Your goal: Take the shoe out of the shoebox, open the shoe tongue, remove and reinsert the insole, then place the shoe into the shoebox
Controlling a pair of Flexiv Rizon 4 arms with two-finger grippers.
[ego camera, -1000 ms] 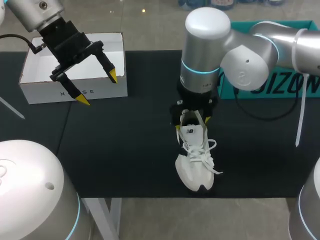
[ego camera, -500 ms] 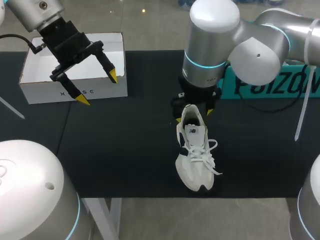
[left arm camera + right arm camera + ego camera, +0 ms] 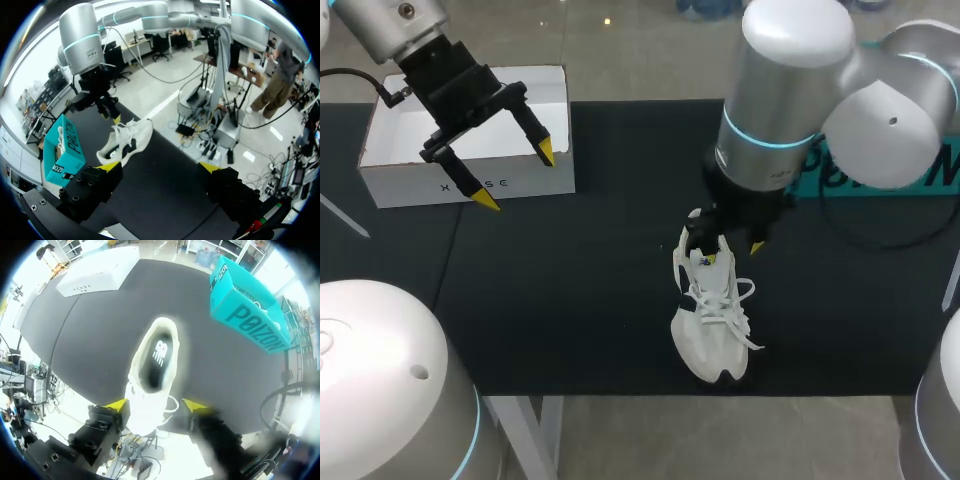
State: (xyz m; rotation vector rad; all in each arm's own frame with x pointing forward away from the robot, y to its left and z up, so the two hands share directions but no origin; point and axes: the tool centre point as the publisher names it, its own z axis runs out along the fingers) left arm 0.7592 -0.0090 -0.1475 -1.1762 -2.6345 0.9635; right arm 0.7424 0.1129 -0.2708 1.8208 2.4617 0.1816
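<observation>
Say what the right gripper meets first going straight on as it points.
Most likely the white shoe, whose opening lies straight ahead of the right gripper; how far off is unclear.

One white shoe is counted. Two boxes are seen: one white shoebox and one teal box. One black mat is noted. Two arms are counted, left arm and right arm, each with one gripper: left gripper, right gripper. Four yellow fingertips are counted, two per gripper.
</observation>
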